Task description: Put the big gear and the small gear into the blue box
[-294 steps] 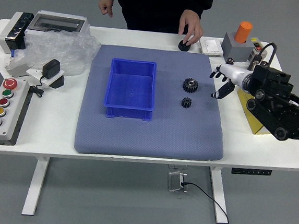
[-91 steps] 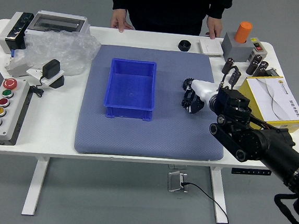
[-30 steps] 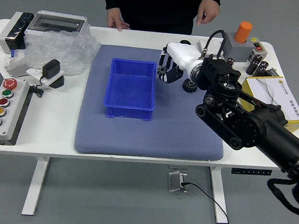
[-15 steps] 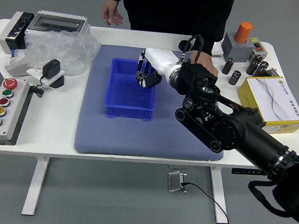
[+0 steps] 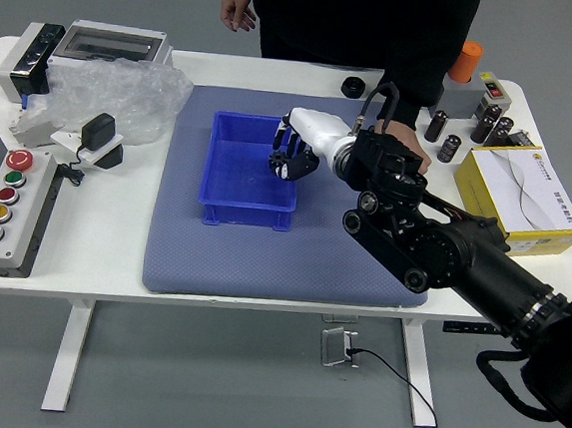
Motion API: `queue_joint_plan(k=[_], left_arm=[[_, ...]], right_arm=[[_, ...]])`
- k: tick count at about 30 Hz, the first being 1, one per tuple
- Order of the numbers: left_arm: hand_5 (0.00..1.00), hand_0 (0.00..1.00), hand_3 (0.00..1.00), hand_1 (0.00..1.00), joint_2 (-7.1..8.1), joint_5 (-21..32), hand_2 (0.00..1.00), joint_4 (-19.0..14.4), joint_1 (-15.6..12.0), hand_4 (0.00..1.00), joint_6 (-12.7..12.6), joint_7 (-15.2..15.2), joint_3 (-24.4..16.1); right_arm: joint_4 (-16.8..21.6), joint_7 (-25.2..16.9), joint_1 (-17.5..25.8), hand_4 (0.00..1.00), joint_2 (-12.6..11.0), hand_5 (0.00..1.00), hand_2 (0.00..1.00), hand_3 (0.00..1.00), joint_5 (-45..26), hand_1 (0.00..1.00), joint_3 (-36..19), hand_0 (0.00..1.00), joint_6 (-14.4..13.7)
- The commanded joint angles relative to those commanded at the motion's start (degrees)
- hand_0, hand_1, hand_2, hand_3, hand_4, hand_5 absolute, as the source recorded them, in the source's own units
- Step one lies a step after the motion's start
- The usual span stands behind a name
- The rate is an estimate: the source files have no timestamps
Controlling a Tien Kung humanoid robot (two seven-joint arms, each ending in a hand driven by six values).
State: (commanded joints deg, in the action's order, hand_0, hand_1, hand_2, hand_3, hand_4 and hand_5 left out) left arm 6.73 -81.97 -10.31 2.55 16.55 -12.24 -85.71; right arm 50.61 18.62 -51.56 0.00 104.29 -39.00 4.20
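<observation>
The right robot hand (image 5: pixel 296 152), gripping a small black gear, hangs over the blue box (image 5: pixel 246 215) at its right edge, free room leftward, a person's hand (image 5: pixel 409 140) near its arm.

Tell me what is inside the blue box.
The blue box shows bare floor in its left and near parts. The robot's right hand covers some of its right side, so what lies beneath it there cannot be seen.
</observation>
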Motion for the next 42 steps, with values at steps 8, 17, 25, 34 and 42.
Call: queue_joint_plan(k=[8,17,25,34,42], left_arm=[[0.337,0.879,0.876,0.833,0.08,-0.28,0.833,0.00,0.09,0.807,0.00,-0.01,-0.19],[0.336,0.878,0.876,0.832,0.13,0.31,0.833,0.00,-0.05,0.806,-0.08,0.01,0.04],[0.336,0.878,0.876,0.832,0.14,0.87,0.833,0.00,0.09,0.807,-0.25,0.08,0.06],[0.336,0.878,0.876,0.832,0.02,1.19,0.833,0.00,0.08,0.806,-0.30,0.09,0.17],[0.335,0.878,0.876,0.832,0.06,1.12,0.833,0.00,0.22,0.805,-0.29,0.07,0.13]], right_arm=[[-0.40,-0.15,-0.26,0.881,0.00,0.295,0.651,0.851,-1.14,0.565,0.00,0.661,0.67],[3.22,0.30,-0.99,0.891,0.00,0.311,0.641,0.839,-1.90,0.561,-0.80,0.657,0.95],[3.64,0.13,-0.32,0.891,-3.78,0.323,0.694,0.833,-4.75,0.609,-1.29,0.670,2.22],[-0.60,-1.59,0.65,0.884,-8.49,0.320,0.699,0.824,-7.76,0.610,0.02,0.672,3.79],[-4.73,-3.27,-0.21,0.872,-10.24,0.313,0.700,0.810,-8.66,0.608,1.00,0.672,4.92]])
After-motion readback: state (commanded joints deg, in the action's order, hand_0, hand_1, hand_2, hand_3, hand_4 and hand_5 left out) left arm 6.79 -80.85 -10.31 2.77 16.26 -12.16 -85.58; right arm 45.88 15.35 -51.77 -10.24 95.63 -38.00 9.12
